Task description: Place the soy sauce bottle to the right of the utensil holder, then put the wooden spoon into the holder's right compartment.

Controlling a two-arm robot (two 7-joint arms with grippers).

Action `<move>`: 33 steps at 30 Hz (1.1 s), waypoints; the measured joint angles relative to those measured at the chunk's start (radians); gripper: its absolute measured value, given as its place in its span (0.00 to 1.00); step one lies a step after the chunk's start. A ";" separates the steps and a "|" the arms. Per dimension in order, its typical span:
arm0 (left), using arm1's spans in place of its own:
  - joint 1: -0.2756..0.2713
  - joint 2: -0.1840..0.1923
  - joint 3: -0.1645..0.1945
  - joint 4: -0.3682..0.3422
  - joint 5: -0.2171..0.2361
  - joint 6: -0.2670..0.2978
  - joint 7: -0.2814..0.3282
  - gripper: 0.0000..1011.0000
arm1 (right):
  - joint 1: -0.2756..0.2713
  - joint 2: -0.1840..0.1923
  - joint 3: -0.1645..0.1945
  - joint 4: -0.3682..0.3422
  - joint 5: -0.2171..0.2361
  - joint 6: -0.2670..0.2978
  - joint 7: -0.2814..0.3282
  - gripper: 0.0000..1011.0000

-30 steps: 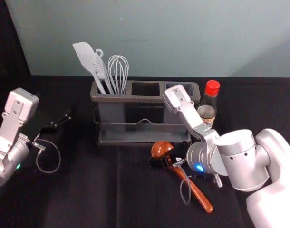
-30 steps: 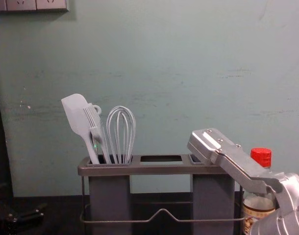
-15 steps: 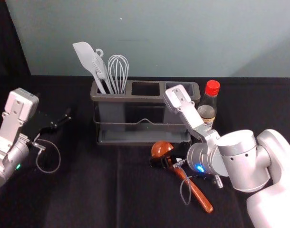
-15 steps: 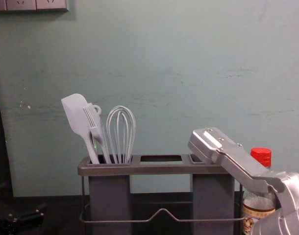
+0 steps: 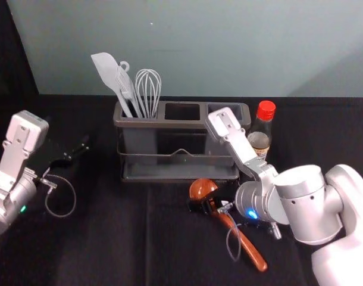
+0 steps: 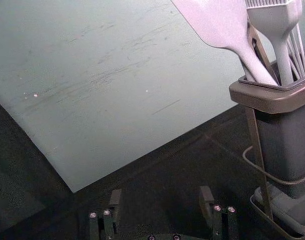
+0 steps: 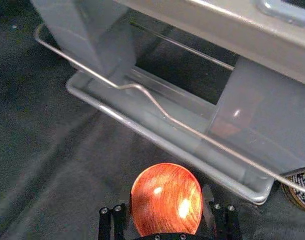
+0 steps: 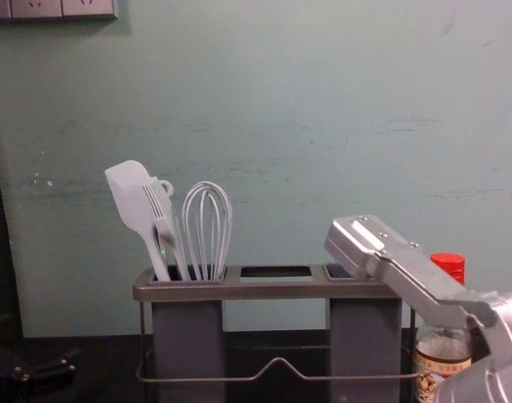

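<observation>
Soy sauce bottle (image 5: 260, 137): upright, just beside the right end of the utensil holder (image 5: 181, 123); whether they touch cannot be told. First part of the task judged complete.
Wooden spoon (image 5: 249, 246): in front of the holder, bowl toward it, handle running forward and out to the right; whether it is clear of the tablecloth (image 5: 104, 238) cannot be confirmed.
Right compartment (image 8: 365, 348): spoon not inserted. Outstanding: lift, turn upright, carry over the opening, lower in.
Left compartment: occupied by a white spatula (image 5: 107, 71) and a whisk (image 5: 148, 89), among others.
Right gripper (image 7: 167, 197): at the spoon's bowl end, fingers close against both sides; judged to have hold of it.
Right arm: enters from the right edge, bent at the wrist, housing angled up before the holder's right end, gripper low beneath.
Left gripper (image 6: 161, 192): parked left of the holder, jaws wide, nothing between them.
Risk: the rounded bowl may roll in the grip during lifting.
</observation>
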 joint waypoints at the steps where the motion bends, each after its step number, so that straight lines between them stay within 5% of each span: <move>1: 0.000 0.000 0.000 0.000 0.000 0.000 0.000 0.99 | -0.008 0.003 0.000 -0.016 0.000 0.005 0.009 0.83; 12: 0.000 0.000 0.000 0.000 0.000 0.000 0.000 0.99 | -0.080 0.078 -0.012 -0.191 0.012 0.039 0.104 0.83; 25: 0.000 0.000 0.000 0.000 0.000 0.000 0.000 0.99 | -0.231 0.130 0.086 -0.406 0.066 -0.008 0.081 0.83; 30: 0.000 0.000 0.000 0.000 0.000 0.000 0.000 0.99 | -0.295 0.136 0.109 -0.494 0.067 -0.128 0.032 0.83; 33: 0.000 0.000 0.000 0.000 0.000 0.000 0.000 0.99 | -0.371 0.134 0.129 -0.552 0.067 -0.309 -0.030 0.83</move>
